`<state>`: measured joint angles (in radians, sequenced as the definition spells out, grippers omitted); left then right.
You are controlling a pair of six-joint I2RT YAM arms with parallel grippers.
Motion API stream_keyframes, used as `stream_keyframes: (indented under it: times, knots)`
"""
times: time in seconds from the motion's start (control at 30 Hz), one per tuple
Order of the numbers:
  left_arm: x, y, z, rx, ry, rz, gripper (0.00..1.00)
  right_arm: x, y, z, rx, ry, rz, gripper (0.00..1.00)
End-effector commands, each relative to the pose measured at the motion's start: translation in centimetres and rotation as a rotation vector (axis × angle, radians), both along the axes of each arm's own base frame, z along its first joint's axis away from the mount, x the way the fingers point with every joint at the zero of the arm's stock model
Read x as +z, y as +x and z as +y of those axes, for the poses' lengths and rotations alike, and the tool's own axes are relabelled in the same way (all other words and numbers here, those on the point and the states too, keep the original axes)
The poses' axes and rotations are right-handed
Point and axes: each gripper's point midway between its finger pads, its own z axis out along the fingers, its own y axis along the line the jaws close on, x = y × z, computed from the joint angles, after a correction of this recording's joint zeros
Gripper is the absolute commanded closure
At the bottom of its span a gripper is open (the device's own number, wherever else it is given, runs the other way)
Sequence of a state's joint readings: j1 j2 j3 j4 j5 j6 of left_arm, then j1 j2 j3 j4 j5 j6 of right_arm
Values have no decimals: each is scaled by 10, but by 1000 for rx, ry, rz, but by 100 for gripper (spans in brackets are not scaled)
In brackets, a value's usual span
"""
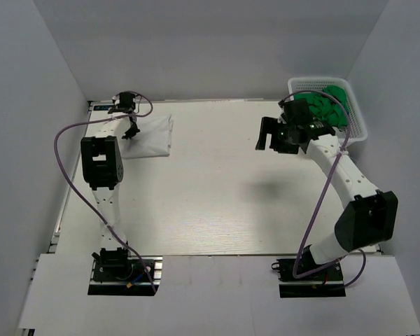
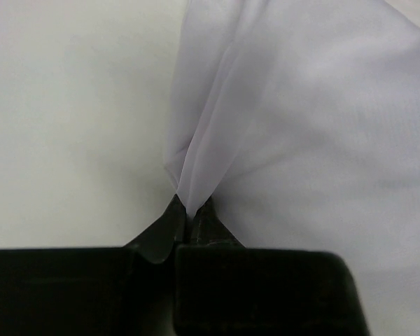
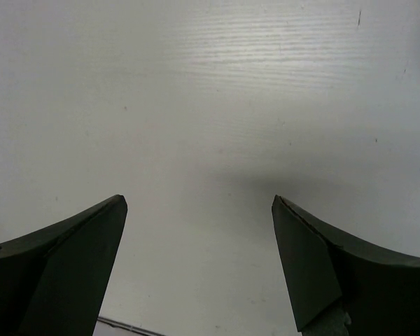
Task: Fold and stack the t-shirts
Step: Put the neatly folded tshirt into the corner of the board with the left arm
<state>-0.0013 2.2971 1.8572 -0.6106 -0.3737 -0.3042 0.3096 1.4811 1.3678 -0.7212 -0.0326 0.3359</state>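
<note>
You see the white t-shirt [image 1: 152,136] folded flat, far left, one edge pinched up. Green t-shirts [image 1: 330,106] lie crumpled in the basket [image 1: 358,120].

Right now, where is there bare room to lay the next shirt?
Bare: the middle of the table, between the white t-shirt and the basket. Crowded: far left, where the left gripper pinches that shirt; far right, around the right gripper.
</note>
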Motion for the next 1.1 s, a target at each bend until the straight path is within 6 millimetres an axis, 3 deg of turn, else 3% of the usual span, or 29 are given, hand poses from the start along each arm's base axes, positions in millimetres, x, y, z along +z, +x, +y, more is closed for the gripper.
stream_keyframes:
  times: [0.0,0.07,0.1,0.17,0.2,0.37,0.4,0.43,0.5,0.63,0.73,0.8,0.83,0.93,0.97,1.07]
  knots:
    - [18,20,38,-33,85,-26,100,16,34,7,-16,26,-80,10]
    - [24,33,56,-14,96,-49,100,13,46,17,2,58,-59,10]
    - [8,34,64,-11,99,-20,100,18,52,21,1,71,-65,10]
    - [12,41,89,22,108,-36,100,18,60,31,18,102,-53,10]
    - [3,41,94,15,107,-20,100,15,63,32,17,103,-44,10]
    - [2,50,125,-46,176,-37,100,16,75,35,8,106,-55,10]
    - [-7,48,126,-73,190,-8,100,13,76,35,3,109,-47,10]
    - [0,53,134,-72,203,-23,100,14,77,38,10,119,-47,10]
    - [-7,59,136,-108,192,-34,100,13,78,42,16,135,-35,10]
    - [8,72,143,-146,227,-80,100,13,77,50,24,178,-17,10]
    - [7,72,149,-153,223,-79,100,9,75,53,25,192,-2,10]
    - [6,69,150,-147,226,-66,86,9,75,53,26,201,0,10]
    - [5,65,152,-137,233,-48,48,9,73,56,38,206,7,10]
    - [10,57,167,-69,304,-30,8,11,72,62,72,225,-2,10]
    - [17,57,167,-67,307,-41,0,11,70,64,82,231,-6,10]
    - [39,59,172,2,314,-84,0,16,71,72,124,274,-37,10]
